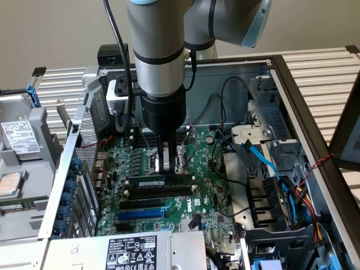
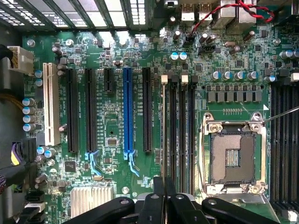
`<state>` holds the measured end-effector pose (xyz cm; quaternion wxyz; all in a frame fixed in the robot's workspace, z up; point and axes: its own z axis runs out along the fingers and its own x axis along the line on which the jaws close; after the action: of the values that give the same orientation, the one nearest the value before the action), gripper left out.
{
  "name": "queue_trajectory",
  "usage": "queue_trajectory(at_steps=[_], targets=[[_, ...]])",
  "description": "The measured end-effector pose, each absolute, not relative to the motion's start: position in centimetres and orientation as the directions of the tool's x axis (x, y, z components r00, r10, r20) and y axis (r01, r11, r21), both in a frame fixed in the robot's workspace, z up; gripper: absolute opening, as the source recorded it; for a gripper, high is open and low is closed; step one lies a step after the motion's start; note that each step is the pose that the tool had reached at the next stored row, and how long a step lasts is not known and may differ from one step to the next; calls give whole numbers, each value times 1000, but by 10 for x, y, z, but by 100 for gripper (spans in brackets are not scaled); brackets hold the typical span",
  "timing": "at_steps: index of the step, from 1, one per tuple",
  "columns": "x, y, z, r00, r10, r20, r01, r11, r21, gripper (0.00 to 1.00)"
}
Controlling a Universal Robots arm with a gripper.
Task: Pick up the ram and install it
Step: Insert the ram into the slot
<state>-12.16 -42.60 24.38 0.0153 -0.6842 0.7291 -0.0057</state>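
Observation:
The ram [image 1: 159, 183] is a narrow green stick with a white label. It stands on edge in a memory slot of the green motherboard [image 1: 208, 191], just behind the long black slots [image 1: 147, 201] and the blue slot [image 1: 140, 214]. My gripper [image 1: 165, 169] hangs straight over the stick's middle, its fingertips at the top edge; I cannot tell if they touch it. From the wrist, the ram [image 2: 164, 126] shows edge-on, running out from where my gripper's fingers [image 2: 164, 186] hide it, beside the empty memory slots [image 2: 183, 130].
The open CPU socket [image 2: 232, 156] lies beside the memory slots. Blue and black cables [image 1: 264, 163] and a drive cage [image 1: 270, 140] crowd the exterior view's right. The power supply [image 1: 135, 250] sits in front, and case walls [image 1: 76, 169] close in the board.

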Motion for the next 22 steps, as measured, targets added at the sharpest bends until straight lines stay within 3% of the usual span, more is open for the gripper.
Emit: queue_trajectory(at_steps=[6, 22], targets=[[-121, -425, 243, -51, -999, -14, -999, 51, -7, 12], [-121, -420, 234, -42, -999, -14, -999, 42, -2, 12]])
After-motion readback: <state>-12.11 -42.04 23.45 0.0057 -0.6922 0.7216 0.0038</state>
